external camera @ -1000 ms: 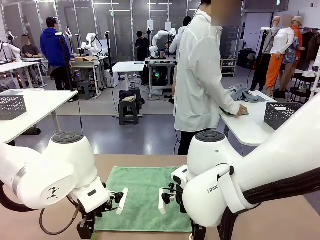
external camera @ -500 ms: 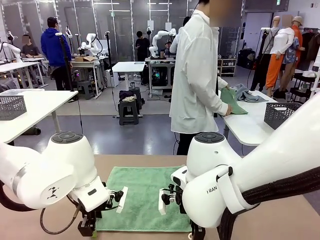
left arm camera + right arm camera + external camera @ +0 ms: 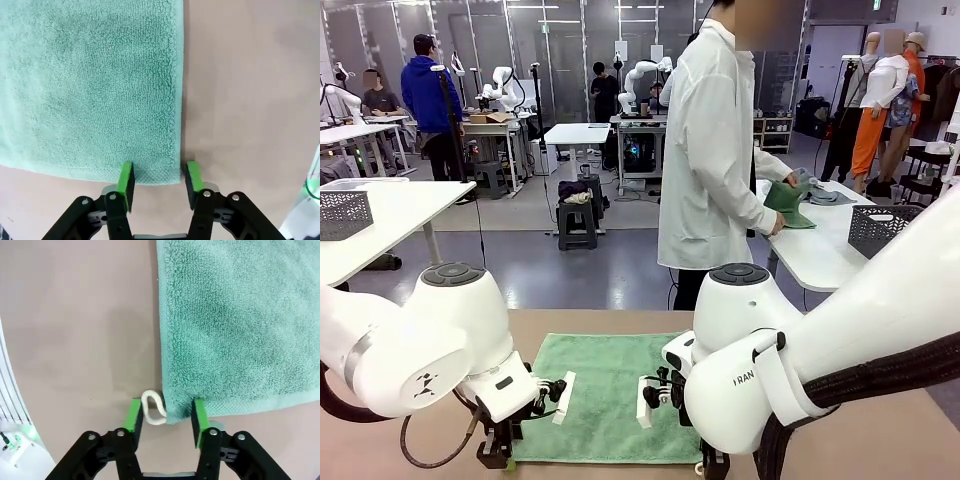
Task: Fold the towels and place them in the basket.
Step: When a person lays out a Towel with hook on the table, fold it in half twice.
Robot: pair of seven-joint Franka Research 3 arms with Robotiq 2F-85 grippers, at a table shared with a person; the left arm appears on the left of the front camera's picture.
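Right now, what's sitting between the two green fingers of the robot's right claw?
In the right wrist view, a corner of the mint green towel and its white loop lie between the green pads of the right gripper.

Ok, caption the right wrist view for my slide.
Right tool straddles a corner of the green towel and its white loop.

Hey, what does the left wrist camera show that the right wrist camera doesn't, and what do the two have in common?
Left wrist view: the left gripper, jaws apart, straddling a plain corner of the mint green towel. Right wrist view: the right gripper, jaws apart, straddling a corner that carries a white hanging loop. Shared: the towel lying flat on the tan table, with one corner sitting between open jaws.
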